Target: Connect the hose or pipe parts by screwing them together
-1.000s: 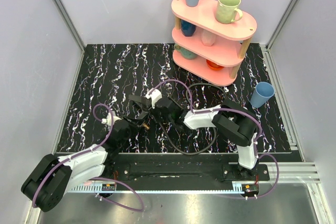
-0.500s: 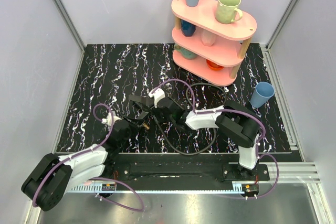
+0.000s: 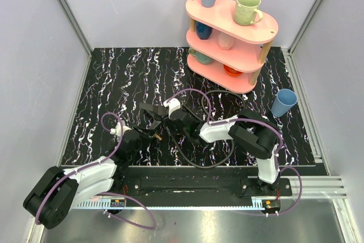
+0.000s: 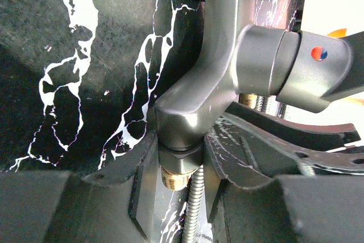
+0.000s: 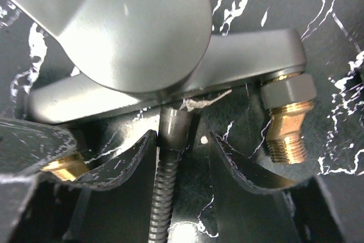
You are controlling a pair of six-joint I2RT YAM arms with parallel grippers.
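Looks to be partway through screwing the hose into the tap. At the left, clenched in the left gripper (image 4: pixel 179 166): the nut and brass threaded inlet (image 4: pixel 174 177) under one elbow of the grey mixer-tap body (image 4: pixel 219 72), near the middle of the black marbled mat (image 4: pixel 85 55). Running beneath that inlet, the braided metal hose (image 4: pixel 193 214). Further right, in the right wrist view, the hose's ferrule end (image 5: pixel 173 126) butted up under the centre of the body. Standing released either side of that ferrule, with slim gaps showing: the right gripper (image 5: pixel 182 152). Off to the right again, a second brass inlet (image 5: pixel 290 135), bare and unconnected.

Calls next for closing the right jaws on the ferrule and twisting it square to the port, with the left side bracing the body. Cannot tell how far the thread is home.

Pose, from above: left arm (image 3: pixel 91 174) reaching low and diagonally forward-right from its base. Right arm (image 3: pixel 219 129) folded at the elbow, forearm lying leftward, wrist meeting the tap at the mat's centre.
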